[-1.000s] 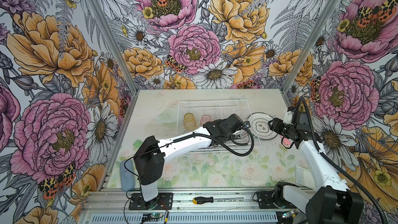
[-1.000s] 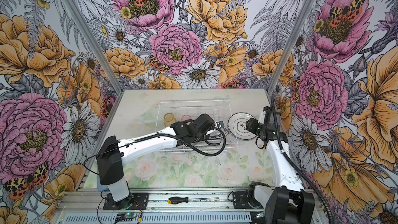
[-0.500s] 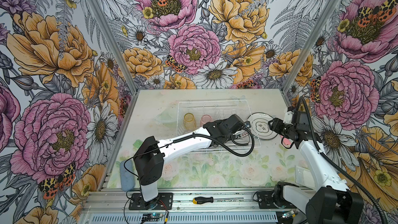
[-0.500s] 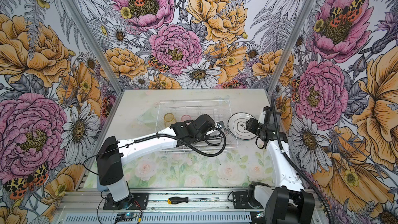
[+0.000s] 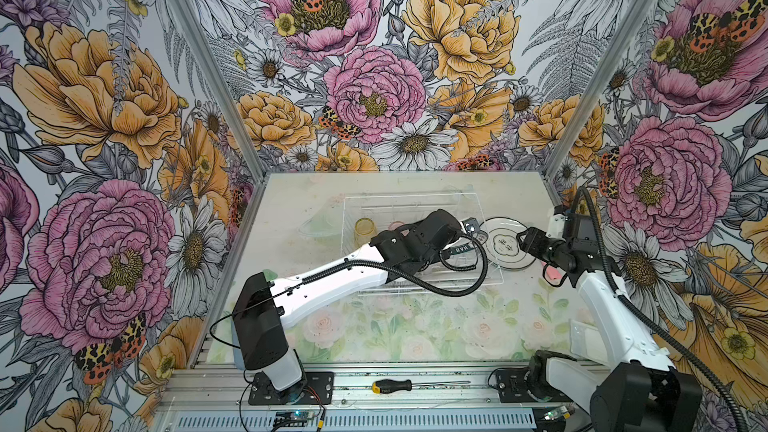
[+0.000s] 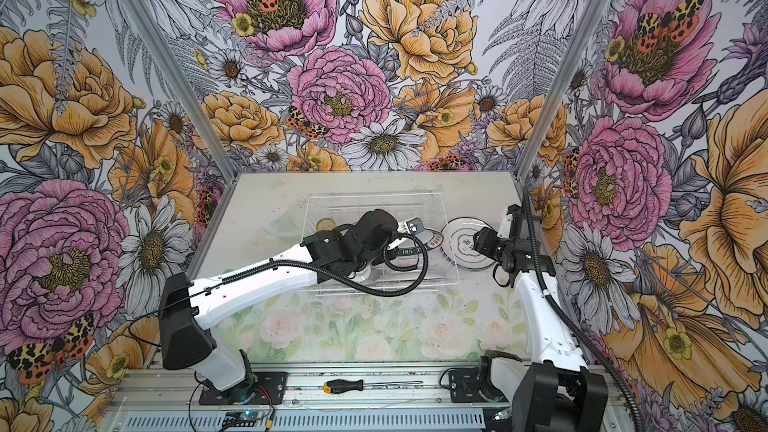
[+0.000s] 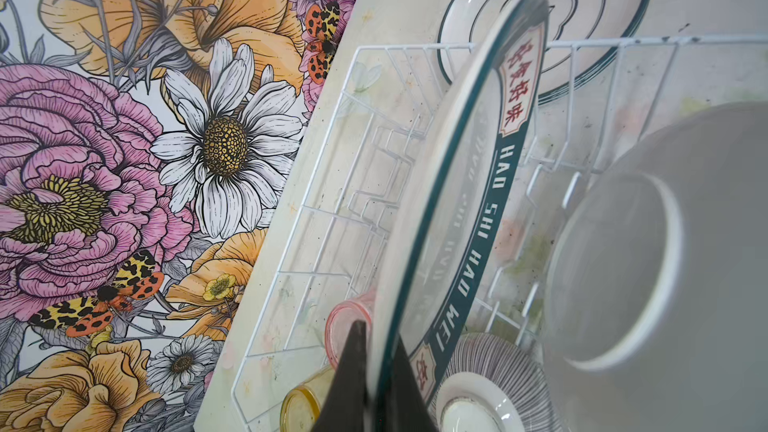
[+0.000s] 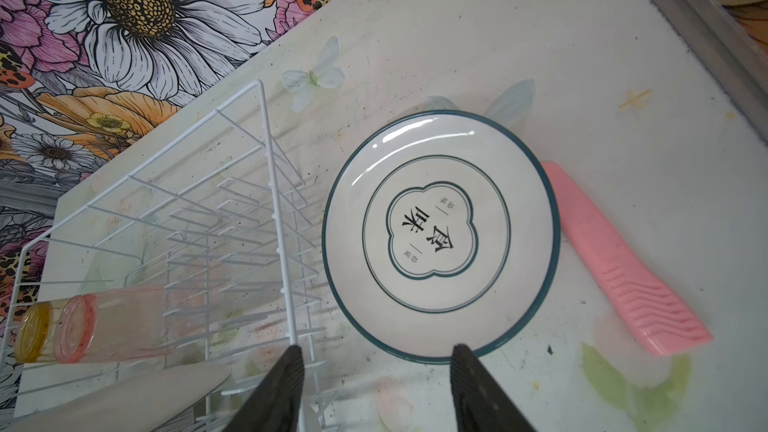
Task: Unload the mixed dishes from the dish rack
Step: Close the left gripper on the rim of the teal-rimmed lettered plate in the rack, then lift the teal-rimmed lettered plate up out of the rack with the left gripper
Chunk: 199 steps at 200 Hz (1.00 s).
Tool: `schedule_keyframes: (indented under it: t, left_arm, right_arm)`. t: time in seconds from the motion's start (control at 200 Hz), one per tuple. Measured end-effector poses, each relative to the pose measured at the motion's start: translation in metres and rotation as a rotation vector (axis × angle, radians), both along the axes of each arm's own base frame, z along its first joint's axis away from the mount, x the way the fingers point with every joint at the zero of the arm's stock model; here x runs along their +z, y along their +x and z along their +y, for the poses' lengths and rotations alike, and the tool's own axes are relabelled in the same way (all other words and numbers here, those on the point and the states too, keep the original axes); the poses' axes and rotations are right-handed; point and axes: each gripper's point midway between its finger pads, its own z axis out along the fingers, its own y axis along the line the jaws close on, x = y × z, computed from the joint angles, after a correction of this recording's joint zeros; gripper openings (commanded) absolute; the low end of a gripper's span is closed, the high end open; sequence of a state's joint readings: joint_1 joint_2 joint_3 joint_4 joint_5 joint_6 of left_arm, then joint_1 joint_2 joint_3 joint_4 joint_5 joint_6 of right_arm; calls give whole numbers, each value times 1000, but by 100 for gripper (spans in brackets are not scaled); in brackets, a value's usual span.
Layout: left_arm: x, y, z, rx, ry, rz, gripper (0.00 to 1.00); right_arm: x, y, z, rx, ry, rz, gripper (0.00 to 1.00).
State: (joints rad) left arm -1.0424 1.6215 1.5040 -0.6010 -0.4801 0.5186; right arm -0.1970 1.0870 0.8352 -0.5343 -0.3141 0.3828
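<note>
Fingers (image 7: 349, 388) of the left hand (image 7: 376, 388) are clamped on the rim of a round white plate with a teal edge and a teal band lettered HAO SHI HAO WEI (image 7: 457, 201), one on each face. This lettered plate is being lifted on edge, slightly tilted, from the white wire dish rack (image 7: 332, 209), toward its right end. Whether its lower edge is clear of the wires yet is hidden. In both top views the left arm (image 5: 332, 284) reaches across the rack and covers most of the plate.

The right hand (image 8: 380, 388) is open and empty. Its fingers (image 8: 278, 392) are wide apart over the pale floral-print counter (image 8: 540, 35), between the rack's right wall and the near rim of a second round white plate with a teal edge and a four-lobed emblem around black characters (image 8: 440, 234). This emblem plate lies flat on the counter, just outside the rack's right side. A pink ribbed plastic handle (image 8: 623, 268) lies just beside it, on the side away from the rack.

In the rack's left part an amber glass tumbler (image 5: 365, 231) and a pink glass tumbler (image 8: 112, 322) sit side by side. A ribbed purplish-grey bowl with a white base (image 7: 490, 371) sits upside down near the held plate. A pale round dish (image 7: 665, 263), blurred and close to the left wrist camera, shows its foot ring beside it.
</note>
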Motion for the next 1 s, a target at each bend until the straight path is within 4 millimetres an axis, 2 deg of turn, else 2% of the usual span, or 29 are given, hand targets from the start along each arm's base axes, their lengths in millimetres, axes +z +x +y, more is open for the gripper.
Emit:
schedule_keyframes:
  t: [0.19, 0.36, 0.56, 0.686, 0.806, 0.996]
  left_arm:
    - [19, 8, 24, 49, -113, 29, 0]
    - [44, 16, 48, 89, -278, 64, 0]
    - [68, 30, 67, 97, -524, 149, 0]
    - [71, 36, 69, 87, -643, 225, 0]
    - [71, 34, 60, 45, -736, 313, 0]
    - [72, 32, 46, -27, -859, 433, 0]
  right_arm:
    - [8, -2, 5, 19, 12, -25, 58]
    - [19, -4, 12, 50, 33, -64, 57]
    - [48, -4, 35, 153, 87, -180, 57]
    - [74, -6, 57, 253, 146, -278, 58]
    - [94, -9, 79, 347, 202, -350, 60]
    - [110, -14, 102, 445, 255, -406, 61]
